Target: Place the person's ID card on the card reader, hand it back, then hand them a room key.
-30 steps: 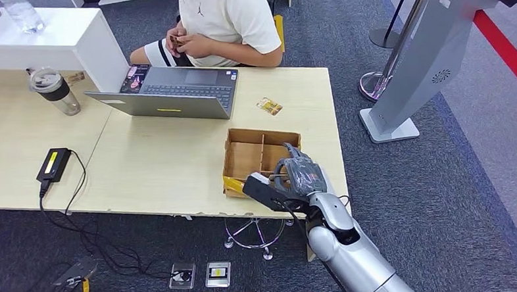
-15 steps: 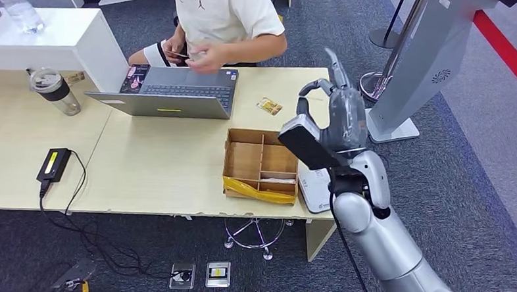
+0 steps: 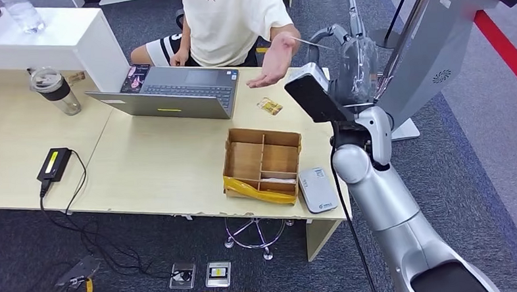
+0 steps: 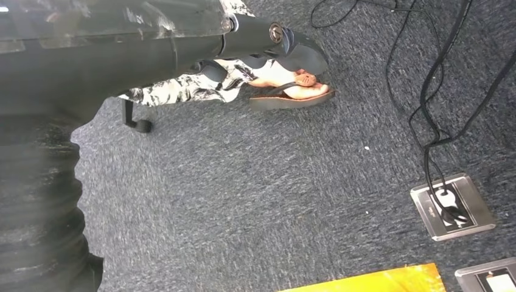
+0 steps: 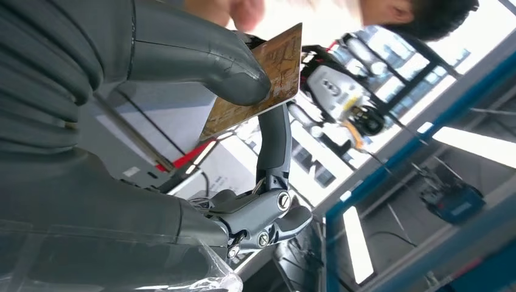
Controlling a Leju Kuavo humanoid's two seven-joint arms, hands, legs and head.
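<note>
Across the worktop (image 3: 177, 163), the person (image 3: 230, 15) held an open palm (image 3: 272, 60) up toward us, ready to receive. Our right hand (image 3: 350, 53) was raised beside it, thumb and a finger pinching the card (image 5: 258, 79). We judged this the handover, card reader (image 3: 318, 189) lying by the box (image 3: 262, 162).

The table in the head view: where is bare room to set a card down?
Bare wood lies between the laptop and the cardboard divider box, and left of the box toward the black power adapter. The right end is crowded: the box, the card reader and a small gold card.
</note>
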